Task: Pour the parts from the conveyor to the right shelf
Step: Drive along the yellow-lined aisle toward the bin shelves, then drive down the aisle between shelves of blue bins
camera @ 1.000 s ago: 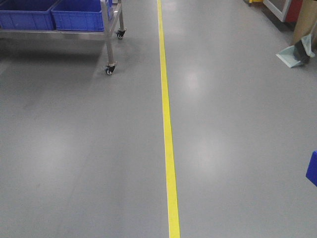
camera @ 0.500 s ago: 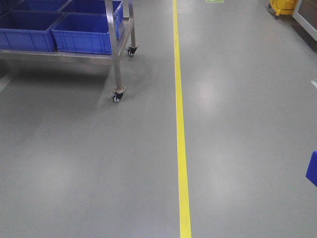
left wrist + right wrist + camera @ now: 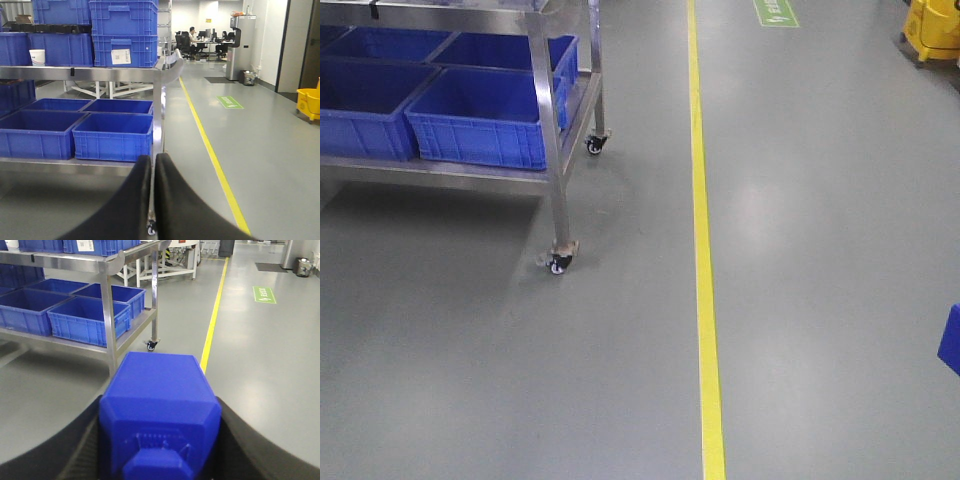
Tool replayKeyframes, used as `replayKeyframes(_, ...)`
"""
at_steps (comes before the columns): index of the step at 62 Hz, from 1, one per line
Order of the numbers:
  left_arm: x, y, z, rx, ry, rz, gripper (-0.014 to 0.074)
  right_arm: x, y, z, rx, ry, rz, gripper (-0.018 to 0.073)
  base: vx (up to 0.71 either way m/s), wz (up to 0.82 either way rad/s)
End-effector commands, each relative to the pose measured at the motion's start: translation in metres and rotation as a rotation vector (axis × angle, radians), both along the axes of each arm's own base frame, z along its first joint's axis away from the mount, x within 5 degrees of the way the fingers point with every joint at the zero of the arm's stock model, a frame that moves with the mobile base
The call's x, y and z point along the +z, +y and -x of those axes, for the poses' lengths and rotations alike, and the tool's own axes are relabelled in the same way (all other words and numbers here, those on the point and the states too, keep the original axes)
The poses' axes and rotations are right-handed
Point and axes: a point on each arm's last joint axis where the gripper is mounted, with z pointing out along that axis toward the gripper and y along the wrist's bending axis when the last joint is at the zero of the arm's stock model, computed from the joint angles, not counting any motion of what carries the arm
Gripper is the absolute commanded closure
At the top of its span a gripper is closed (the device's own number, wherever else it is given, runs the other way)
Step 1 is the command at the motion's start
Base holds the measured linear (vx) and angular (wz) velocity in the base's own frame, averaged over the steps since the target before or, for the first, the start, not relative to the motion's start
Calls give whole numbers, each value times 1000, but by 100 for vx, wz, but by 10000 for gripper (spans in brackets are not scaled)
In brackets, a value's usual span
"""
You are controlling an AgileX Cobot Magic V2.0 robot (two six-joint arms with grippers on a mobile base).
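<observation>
A bright-blue boxy part (image 3: 160,375) with a square nub facing the camera sits between the black fingers of my right gripper (image 3: 160,401), which is shut on it. A corner of that part (image 3: 950,340) shows at the right edge of the front view. My left gripper (image 3: 152,159) is shut with nothing in it. The right shelf (image 3: 560,150), a stainless-steel rack on casters, stands at the upper left with large blue bins (image 3: 485,115) on its lower level. The same shelf (image 3: 100,74) fills the left of the left wrist view. The conveyor is out of view.
A yellow floor line (image 3: 705,270) runs past the rack's right side. The rack's near caster (image 3: 560,262) rests on grey floor. A yellow mop bucket (image 3: 932,30) stands at the far right and a green floor sign (image 3: 775,12) lies beyond. People sit at desks far down the aisle.
The rack and its bins have come closer and lower in the front view, and the yellow line has shifted right. The blue part at the right edge has stayed put.
</observation>
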Motion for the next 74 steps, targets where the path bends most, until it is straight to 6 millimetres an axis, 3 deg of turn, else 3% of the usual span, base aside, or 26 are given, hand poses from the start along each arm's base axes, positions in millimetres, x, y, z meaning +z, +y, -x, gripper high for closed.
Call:
replayKeyframes(1, -3, 0, 0, -1, -58, 10, 602, 14, -1, -3, -18, -77, -8, 564, 76, 11)
replayKeyframes(42, -3, 0, 0, -1, -56, 10, 602, 14, -1, -3, -18, -77, -7, 564, 61, 29)
replayKeyframes(74, -3, 0, 0, -1, -56, 10, 602, 14, -1, -3, -18, -77, -7, 564, 39, 94)
